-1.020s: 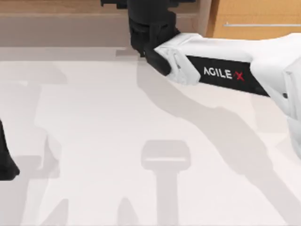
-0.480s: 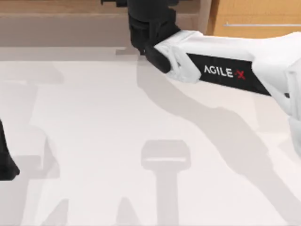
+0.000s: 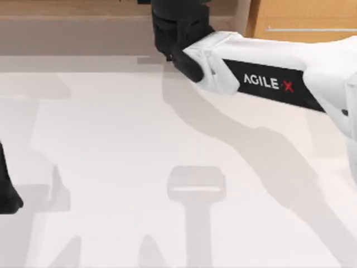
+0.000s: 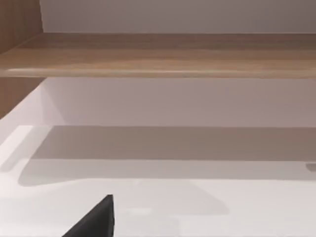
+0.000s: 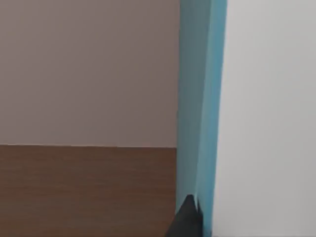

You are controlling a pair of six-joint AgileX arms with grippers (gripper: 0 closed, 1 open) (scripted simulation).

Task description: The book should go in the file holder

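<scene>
Showing close up, the book touches the right end effector.

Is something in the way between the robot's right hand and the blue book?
Nothing visible is. In the right wrist view the book stands right against a dark fingertip of the right gripper, with no gap to see. The file holder cannot be made out, so the way there cannot be judged.

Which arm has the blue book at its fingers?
The right arm, stretched to the table's far edge; the book sits against its fingertip. The left arm sits parked.
</scene>
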